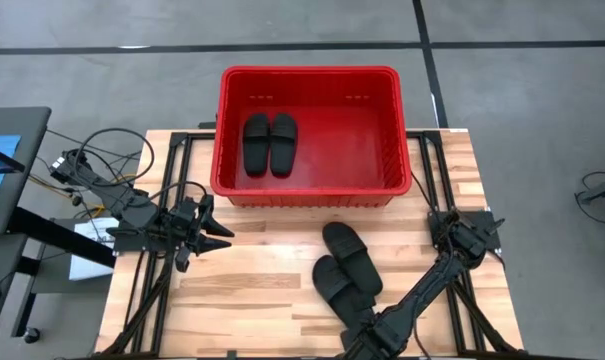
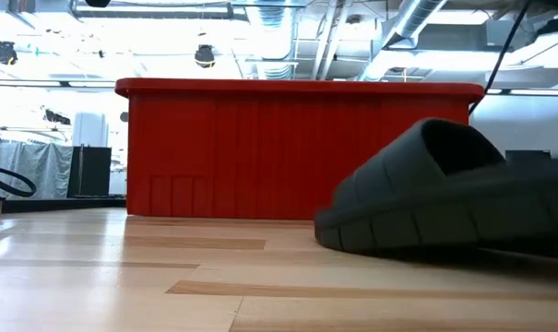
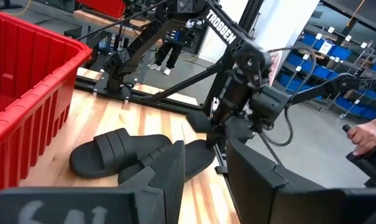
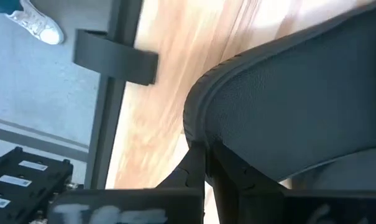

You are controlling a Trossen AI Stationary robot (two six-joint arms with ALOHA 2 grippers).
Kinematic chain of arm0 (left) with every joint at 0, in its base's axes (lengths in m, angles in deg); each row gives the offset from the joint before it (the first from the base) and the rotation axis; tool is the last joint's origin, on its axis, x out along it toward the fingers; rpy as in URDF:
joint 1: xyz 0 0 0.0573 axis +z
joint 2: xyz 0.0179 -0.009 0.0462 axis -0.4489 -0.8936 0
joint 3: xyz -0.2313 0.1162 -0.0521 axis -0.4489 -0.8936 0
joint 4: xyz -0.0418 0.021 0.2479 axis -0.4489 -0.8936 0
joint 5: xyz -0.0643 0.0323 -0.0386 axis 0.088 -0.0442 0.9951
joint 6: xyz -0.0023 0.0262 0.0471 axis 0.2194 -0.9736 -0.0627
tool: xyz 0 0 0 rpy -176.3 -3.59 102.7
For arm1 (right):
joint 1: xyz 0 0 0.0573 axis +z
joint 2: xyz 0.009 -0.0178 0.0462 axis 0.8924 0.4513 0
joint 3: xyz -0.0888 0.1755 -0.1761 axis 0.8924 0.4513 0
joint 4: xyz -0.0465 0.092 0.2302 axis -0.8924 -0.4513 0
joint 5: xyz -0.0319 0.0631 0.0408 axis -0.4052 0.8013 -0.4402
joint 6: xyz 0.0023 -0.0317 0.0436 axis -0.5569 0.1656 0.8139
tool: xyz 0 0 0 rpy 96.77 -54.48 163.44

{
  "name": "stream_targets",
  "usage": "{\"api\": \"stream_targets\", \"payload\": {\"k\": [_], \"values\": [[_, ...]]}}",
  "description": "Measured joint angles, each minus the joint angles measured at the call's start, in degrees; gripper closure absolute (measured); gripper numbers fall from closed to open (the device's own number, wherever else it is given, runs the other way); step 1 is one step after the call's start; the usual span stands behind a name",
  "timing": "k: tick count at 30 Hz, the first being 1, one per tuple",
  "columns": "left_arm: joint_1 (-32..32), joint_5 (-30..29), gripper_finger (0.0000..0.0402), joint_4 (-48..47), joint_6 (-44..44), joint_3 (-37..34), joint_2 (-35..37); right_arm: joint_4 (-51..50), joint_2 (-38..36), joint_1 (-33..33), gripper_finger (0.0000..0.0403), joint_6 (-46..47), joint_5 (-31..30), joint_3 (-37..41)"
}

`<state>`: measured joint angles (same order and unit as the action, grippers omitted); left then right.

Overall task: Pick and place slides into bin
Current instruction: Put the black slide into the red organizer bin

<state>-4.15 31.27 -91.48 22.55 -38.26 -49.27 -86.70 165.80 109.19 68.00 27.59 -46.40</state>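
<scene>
Two black slides (image 1: 270, 144) lie side by side, soles down, in the left part of the red bin (image 1: 312, 72) at the table's far edge. Two more slides lie on the table in front of the bin: one farther (image 1: 350, 250), one nearer (image 1: 334, 288). My right gripper (image 1: 360, 322) is at the nearer slide's near end, shut on it (image 4: 287, 106). My left gripper (image 1: 222, 238) is open and empty at the table's left, pointing toward the two slides (image 3: 122, 152). The low view shows a slide (image 2: 426, 198) on the table before the bin (image 2: 297, 148). My right gripper pinches the rim of the nearer slide's near end (image 4: 197, 134) between its two fingers, coming from above, pointing almost straight down. In the high view the slide still seems to lie on the table. How far back it reaches between the fingers does not show.
The bin's right half (image 1: 352, 140) holds nothing. Bare wood lies between my left gripper and the slides. Dark arm frames stand at both table sides (image 1: 147, 290). A person's hand (image 3: 368, 134) and shoe (image 4: 35, 25) show beyond the table.
</scene>
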Motion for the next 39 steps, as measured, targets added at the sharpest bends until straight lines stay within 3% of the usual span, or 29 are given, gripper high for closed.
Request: {"api": "stream_targets", "payload": {"k": [13,21,26,33,39], "values": [[0.0,0.0,0.0294,0.0,0.1,0.0,0.0,-18.2,-0.1,-0.9,0.0402,-2.0,-12.7,-18.1],[0.0,0.0,0.0294,0.0,0.1,0.0,0.0,-19.1,-0.3,-2.7,0.0402,-2.0,-22.2,-26.6],[0.0,0.0,0.0294,-0.4,0.1,0.0,0.0,-19.1,-0.3,-3.3,0.0402,-3.3,-27.1,-30.1],[0.0,0.0,0.0294,-2.2,0.2,0.0,0.0,-19.1,-0.4,-3.9,0.0402,-4.5,-31.5,-30.1],[0.0,0.0,0.0294,-3.0,1.5,0.0,0.0,-18.4,-0.4,-5.3,0.0402,-4.7,-39.0,-30.0]]}}
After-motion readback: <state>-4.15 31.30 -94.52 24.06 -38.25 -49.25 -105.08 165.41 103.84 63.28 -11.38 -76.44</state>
